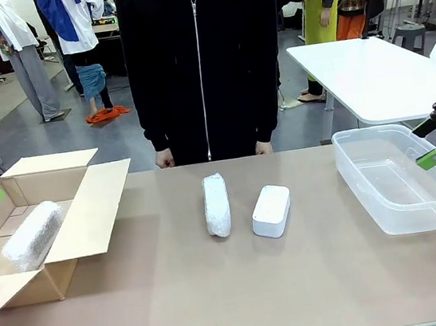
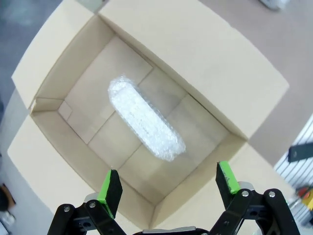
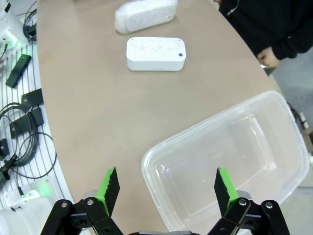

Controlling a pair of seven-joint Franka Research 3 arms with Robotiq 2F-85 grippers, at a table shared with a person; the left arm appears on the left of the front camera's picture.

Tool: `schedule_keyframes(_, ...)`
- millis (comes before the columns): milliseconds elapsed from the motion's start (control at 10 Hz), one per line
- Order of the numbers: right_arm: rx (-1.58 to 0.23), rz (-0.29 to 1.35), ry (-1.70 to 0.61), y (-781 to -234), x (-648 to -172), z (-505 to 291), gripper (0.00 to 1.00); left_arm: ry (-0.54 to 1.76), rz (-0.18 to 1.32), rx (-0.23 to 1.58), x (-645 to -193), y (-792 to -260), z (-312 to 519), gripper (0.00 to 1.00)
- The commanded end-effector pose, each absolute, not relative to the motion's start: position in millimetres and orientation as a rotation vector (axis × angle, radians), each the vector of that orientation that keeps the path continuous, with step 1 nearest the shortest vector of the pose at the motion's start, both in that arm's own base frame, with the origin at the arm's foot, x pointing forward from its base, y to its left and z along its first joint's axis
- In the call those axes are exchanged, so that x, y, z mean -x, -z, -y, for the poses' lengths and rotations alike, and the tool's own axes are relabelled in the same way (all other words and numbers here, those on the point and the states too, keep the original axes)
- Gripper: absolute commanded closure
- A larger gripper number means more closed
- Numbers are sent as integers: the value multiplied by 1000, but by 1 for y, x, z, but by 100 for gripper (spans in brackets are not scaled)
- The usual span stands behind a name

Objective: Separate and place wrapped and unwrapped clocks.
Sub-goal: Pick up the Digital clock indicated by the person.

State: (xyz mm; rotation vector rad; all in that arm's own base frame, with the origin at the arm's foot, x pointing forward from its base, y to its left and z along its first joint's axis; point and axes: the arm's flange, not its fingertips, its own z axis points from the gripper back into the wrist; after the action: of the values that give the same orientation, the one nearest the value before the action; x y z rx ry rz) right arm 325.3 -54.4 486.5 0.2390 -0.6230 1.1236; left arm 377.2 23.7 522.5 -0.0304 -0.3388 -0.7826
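Wrapped clock (image 1: 31,236) sits in the cardboard box (image 1: 87,208); outside it, second wrapped clock (image 1: 216,205) and bare white clock (image 1: 272,210) lie unsorted; left gripper (image 2: 167,177) and right gripper (image 3: 167,178) spread, empty.

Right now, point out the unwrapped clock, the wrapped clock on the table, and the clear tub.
unwrapped clock (image 1: 272,210), front view, middle of its top face.
wrapped clock on the table (image 1: 216,205), front view, middle of the bundle.
clear tub (image 1: 357,185), front view, its left wall.
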Motion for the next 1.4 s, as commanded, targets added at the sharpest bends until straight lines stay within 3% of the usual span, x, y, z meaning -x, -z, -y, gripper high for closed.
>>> schedule_keyframes(0, -269, 645, -1136, -484, -327, 54, 0, 860, 333, 75, -373, -520, -46, 0)
schedule_keyframes(900, -269, 645, -1136, -484, -327, 54, 0, 1246, 624, 312, -362, -494, -123, 0)
schedule_keyframes(1300, -269, 645, -1136, -484, -327, 54, 0, 1259, 670, 357, -362, -491, -123, 0)
